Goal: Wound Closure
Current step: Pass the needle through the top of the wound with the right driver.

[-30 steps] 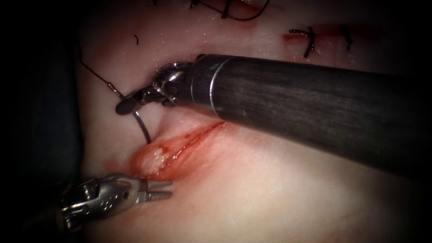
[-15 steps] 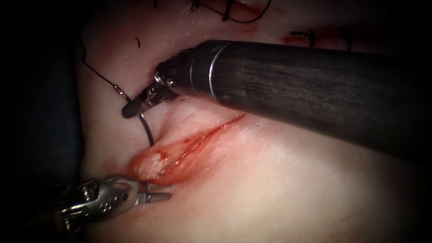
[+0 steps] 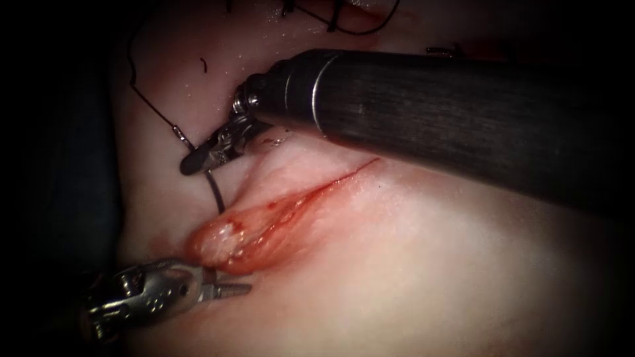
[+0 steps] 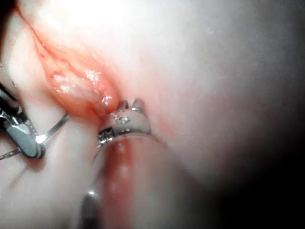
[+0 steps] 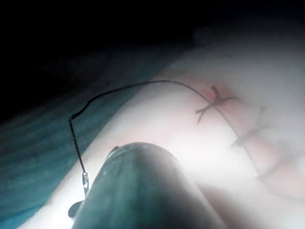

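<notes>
The tissue (image 3: 410,264) is the biggest thing here, soft, wet and glistening, so it will likely give and tear if pulled hard. Its cut (image 3: 291,208) gapes, running from lower left up to the right, with red fluid (image 3: 264,218) along it. The right end effector (image 3: 198,158) is clamped on the needle (image 3: 215,192) near its swaged end, left of the cut. The needle looks thin, stiff and slippery, best gripped across its body and not at the tip. Its curve runs down from the jaws, and its lower end meets the tissue at the cut's left lip; whether it is buried I cannot tell. The thread (image 3: 155,112), fine and limp, trails up and left. The left end effector (image 3: 241,289) sits slightly open and empty just below the cut's lower end.
</notes>
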